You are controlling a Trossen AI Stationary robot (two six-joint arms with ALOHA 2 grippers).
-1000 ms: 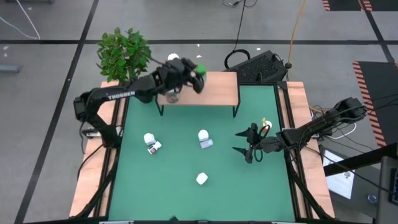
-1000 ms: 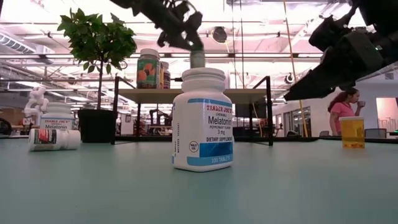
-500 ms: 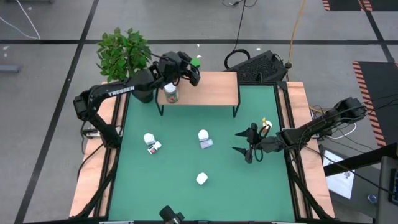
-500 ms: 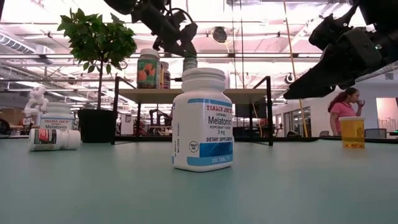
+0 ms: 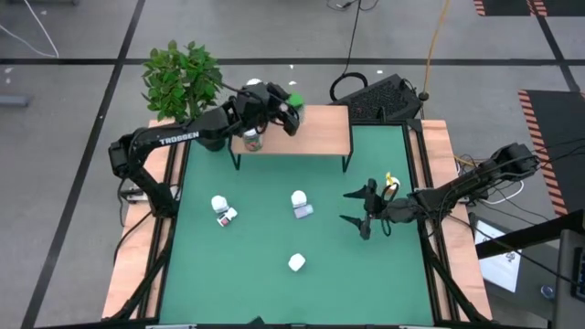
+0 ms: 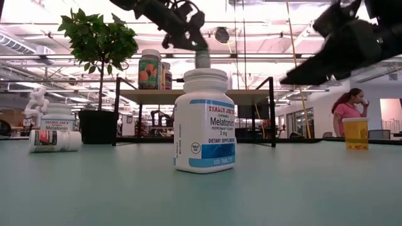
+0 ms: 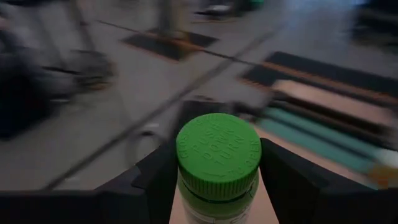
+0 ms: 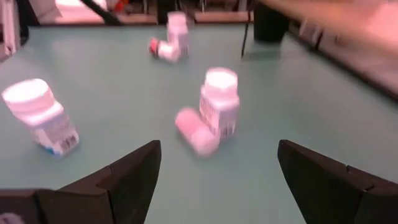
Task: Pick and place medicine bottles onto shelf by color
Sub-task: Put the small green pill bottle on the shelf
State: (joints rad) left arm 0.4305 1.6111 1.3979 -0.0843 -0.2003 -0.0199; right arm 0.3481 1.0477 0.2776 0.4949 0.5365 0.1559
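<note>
Since the earlier frame the left claw (image 5: 291, 102) has stayed over the shelf (image 5: 320, 132), clamped on the green-capped bottle (image 7: 217, 163) held above it, while the right claw (image 5: 357, 211) hangs spread apart over the green surface (image 5: 265, 238).

Green-capped bottle (image 7: 218, 163): body cut off below. Right wrist view: desk bottles (image 8: 219, 102) blurred, labels unreadable.

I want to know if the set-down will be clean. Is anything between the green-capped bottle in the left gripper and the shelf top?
Nothing visible blocks it. The left gripper holds the green-capped bottle over the shelf, whose wood beside it is bare. One bottle with a fruit label already stands near the shelf's left end, close by.
</note>
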